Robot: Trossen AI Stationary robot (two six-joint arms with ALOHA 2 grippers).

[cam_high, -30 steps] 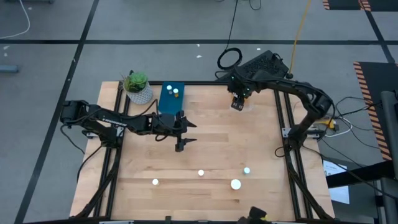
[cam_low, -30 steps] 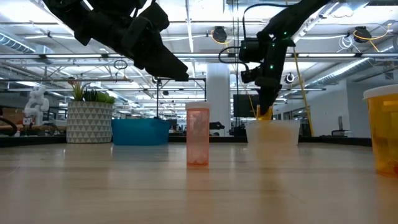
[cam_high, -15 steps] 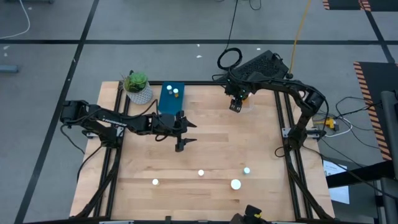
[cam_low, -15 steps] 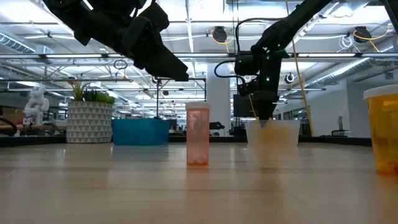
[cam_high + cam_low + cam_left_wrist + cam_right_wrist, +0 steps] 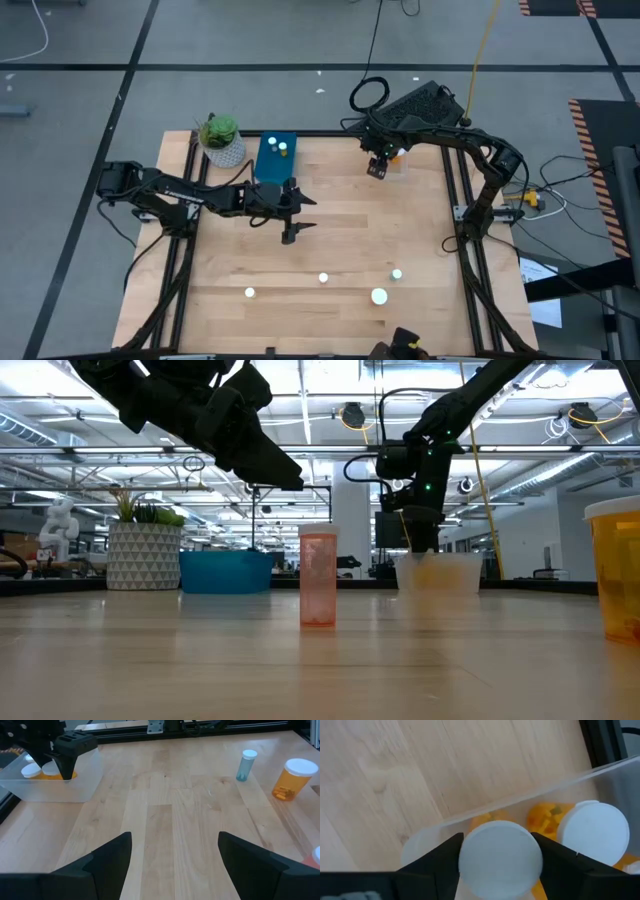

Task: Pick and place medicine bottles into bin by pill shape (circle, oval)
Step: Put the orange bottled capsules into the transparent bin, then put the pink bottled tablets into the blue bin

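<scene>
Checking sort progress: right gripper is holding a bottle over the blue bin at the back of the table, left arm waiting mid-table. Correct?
Not quite. The right gripper holds its white-capped bottle over the clear bin, not the blue bin; the right wrist and left wrist views show it. The left gripper does wait mid-table.

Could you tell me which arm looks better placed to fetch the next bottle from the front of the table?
Probably the left. The left gripper hangs open and empty mid-table, nearer the loose bottles. The right gripper is at the clear bin at the back, with a capped bottle between its fingers.
</scene>
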